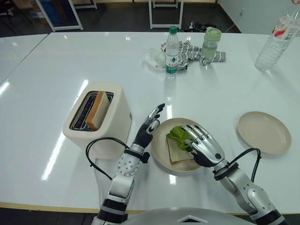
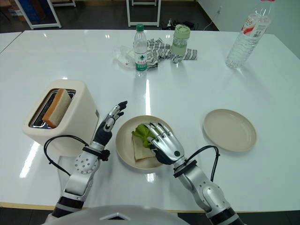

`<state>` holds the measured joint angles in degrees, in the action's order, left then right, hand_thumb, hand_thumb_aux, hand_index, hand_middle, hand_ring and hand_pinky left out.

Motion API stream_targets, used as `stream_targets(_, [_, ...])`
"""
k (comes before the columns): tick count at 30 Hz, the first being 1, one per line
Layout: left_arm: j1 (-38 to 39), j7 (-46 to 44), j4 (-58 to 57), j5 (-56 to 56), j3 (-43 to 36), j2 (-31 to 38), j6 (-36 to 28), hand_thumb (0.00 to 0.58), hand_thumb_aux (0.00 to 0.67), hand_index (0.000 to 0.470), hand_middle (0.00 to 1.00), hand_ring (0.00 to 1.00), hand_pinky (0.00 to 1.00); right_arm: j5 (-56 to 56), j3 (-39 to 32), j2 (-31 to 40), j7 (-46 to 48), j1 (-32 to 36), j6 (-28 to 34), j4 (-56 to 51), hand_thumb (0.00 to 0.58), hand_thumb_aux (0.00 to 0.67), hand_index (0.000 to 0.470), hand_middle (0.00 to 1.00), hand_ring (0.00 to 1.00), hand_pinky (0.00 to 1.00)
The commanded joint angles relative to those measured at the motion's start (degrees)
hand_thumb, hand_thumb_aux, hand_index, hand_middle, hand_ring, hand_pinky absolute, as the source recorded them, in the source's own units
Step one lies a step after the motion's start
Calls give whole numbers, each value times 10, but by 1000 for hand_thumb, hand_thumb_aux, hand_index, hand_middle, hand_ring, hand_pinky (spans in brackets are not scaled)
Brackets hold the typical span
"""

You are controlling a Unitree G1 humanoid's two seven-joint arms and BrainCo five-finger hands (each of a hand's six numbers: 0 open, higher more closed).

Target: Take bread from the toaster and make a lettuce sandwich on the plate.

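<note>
– Right hand (image 1: 206, 147) of the robot lies over the near plate (image 1: 159, 154). Its fingers are spread and only gently bent, resting across the right side of a lettuce leaf (image 1: 178, 136), and it seems to grip nothing. The leaf sits on a slice of bread (image 1: 176, 153) on that plate.

– And the other hand?

– The left hand (image 1: 149, 125) is raised just left of the plate, between it and the toaster (image 1: 117, 117). Its fingers are straight and it holds nothing.

– Where is the rest of the bread?

– A second slice (image 1: 97, 110) stands in the toaster's right slot, leaning a little, with its top edge above the opening. The toaster is left of the plate. A spare plate (image 1: 264, 132) lies well apart to the right.

– What could go wrong from here?

– Several things, probably. The leaf may cling to the right hand's fingers as they lift and slide off the bread, or drag the slice toward the rim. Much of the toaster slice stands clear of the slot, but a shallow pinch by the left hand could slip or push it back down. A sideways knock could shift the toaster. A black cable (image 1: 93, 152) loops from the left wrist beside the toaster's near corner and might catch there. If the right hand is over the plate when the slice arrives, the two hands could collide.
</note>
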<state>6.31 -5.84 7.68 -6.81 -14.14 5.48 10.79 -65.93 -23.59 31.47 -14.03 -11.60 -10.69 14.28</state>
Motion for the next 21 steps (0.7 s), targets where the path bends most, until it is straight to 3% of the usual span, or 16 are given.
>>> stream_targets(1, [0, -4, -10, -6, 0, 1, -2, 0, 0, 0, 0, 0, 0, -14, -4, 9, 10, -9, -4, -2, 580, 670, 470, 0, 0, 0])
stream_targets(12, [1, -5, -13, -6, 0, 1, -3, 0, 0, 0, 0, 0, 0, -2, -7, 8, 22, -20, -18, 6, 580, 670, 470, 0, 0, 0])
stream_targets(13, [0, -5, -14, -6, 0, 1, -3, 0, 0, 0, 0, 0, 0, -2, -7, 8, 24, -21, -17, 5, 571, 589, 413, 0, 0, 0])
stream_targets(14, [0, -5, -15, -6, 0, 2, -3, 0, 0, 0, 0, 0, 0, -2, -7, 8, 25, -23, -17, 5, 538, 489, 343, 0, 0, 0])
stream_targets(15, [0, -6, -16, -6, 0, 2, -3, 0, 0, 0, 0, 0, 0, -3, -5, 9, 27, -24, -16, 6, 415, 313, 219, 0, 0, 0])
stream_targets(16, [-1, -6, -16, -6, 1, 2, -3, 0, 0, 0, 0, 0, 0, -2, -4, 9, 28, -26, -16, 7, 268, 179, 125, 0, 0, 0])
stream_targets(17, [-1, -5, -17, -6, 1, 2, -3, 0, 0, 0, 0, 0, 0, -2, -1, 11, 29, -27, -15, 9, 87, 53, 37, 0, 0, 0])
stream_targets(19, [-1, -5, -17, -6, 1, 2, -3, 0, 0, 0, 0, 0, 0, 1, 5, 15, 35, -31, -14, 14, 0, 0, 0, 0, 0, 0])
stream_targets(21, [-1, -5, -17, -6, 2, 1, -2, 0, 0, 0, 0, 0, 0, 6, 16, 20, 40, -38, -12, 24, 0, 0, 0, 0, 0, 0])
